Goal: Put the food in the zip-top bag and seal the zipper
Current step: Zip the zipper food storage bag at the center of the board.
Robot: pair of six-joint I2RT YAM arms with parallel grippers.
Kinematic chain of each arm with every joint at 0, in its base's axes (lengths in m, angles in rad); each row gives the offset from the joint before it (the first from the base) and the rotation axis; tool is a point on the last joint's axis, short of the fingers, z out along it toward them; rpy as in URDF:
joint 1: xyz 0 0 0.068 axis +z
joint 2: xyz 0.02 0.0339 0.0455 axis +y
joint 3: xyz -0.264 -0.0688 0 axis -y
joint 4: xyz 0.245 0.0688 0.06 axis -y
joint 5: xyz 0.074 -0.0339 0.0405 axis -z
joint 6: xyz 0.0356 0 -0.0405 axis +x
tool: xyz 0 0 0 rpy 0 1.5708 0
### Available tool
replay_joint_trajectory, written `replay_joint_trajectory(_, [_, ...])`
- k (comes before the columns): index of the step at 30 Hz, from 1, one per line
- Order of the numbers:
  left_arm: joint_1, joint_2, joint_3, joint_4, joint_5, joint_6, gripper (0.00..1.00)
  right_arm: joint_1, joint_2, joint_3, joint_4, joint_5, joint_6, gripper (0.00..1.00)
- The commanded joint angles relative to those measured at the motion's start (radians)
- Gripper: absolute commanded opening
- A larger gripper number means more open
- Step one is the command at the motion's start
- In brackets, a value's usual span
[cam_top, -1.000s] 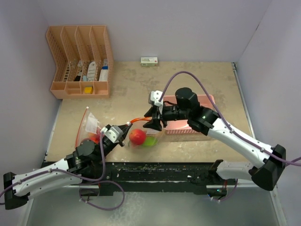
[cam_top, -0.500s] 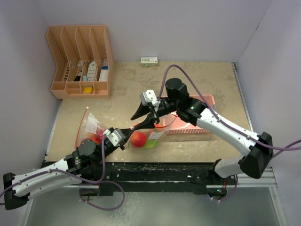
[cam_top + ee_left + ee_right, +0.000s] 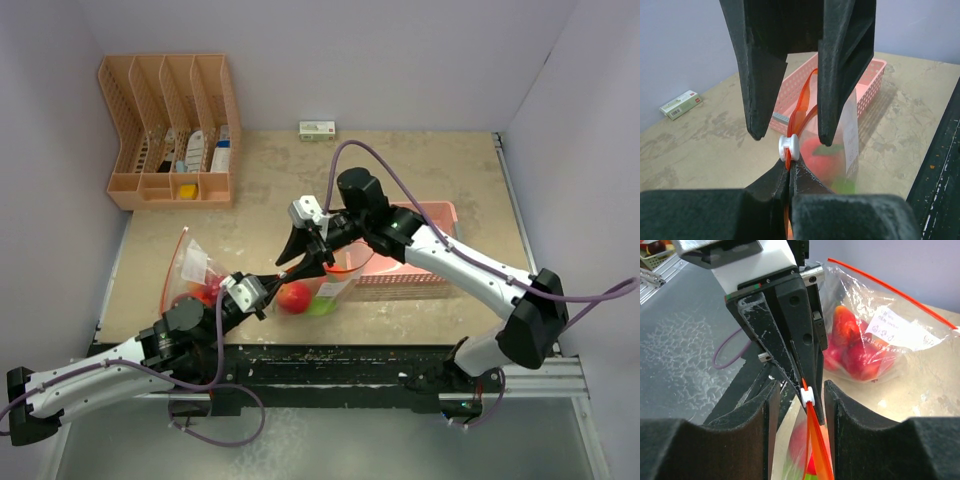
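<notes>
- Top external view: a second ago the right gripper (image 3: pixel 299 262) sat at the left end of the pink basket (image 3: pixel 420 283). Now it is clear of the basket on the left, out over the zip-top bag (image 3: pixel 328 288).
- The right arm's elbow has swung left too, from over the basket's middle to above its back-left corner, and its jaws have narrowed a little.
- The left gripper (image 3: pixel 272 286) has moved slightly, and the bag's open end has shifted right.
- The right arm reaches in from the near right, crosses above the basket and tips its wrist down and left.
- The left arm lies low, stretched from the near left toward the basket's front-left corner.
- On the left wrist camera my left jaws are pressed together on the bag's orange zipper strip, just behind the white slider (image 3: pixel 789 146).
- The right fingers (image 3: pixel 765 75) stand apart, one on each side of the slider. I see a gap on both sides on the right wrist camera.
- The food, a red apple (image 3: pixel 293 296) and a green piece (image 3: pixel 322 303), is inside the bag, just left of the basket's front-left corner.
- A second clear bag (image 3: pixel 188 270) holding red pieces lies well to the left of the basket.
</notes>
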Motion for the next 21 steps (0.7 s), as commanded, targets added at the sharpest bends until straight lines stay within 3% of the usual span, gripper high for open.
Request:
replay_joint_trajectory(1, [0.0, -0.01, 0.022, 0.022, 0.0, -0.001, 0.0, -0.002, 0.026, 0.054, -0.015, -0.007, -0.013, 0.43])
replay_joint_trajectory(7, [0.0, -0.018, 0.022, 0.016, -0.003, -0.003, 0.0, -0.003, 0.057, 0.076, -0.053, 0.021, -0.028, 0.4])
replay_joint_trajectory(14, [0.001, -0.029, 0.021, 0.01, -0.009, -0.004, 0.0, -0.003, 0.046, 0.063, -0.039, 0.026, -0.007, 0.2])
replay_joint_trajectory(21, [0.0, -0.025, 0.024, 0.006, -0.028, -0.008, 0.0, -0.003, 0.026, 0.042, -0.005, 0.071, 0.035, 0.08])
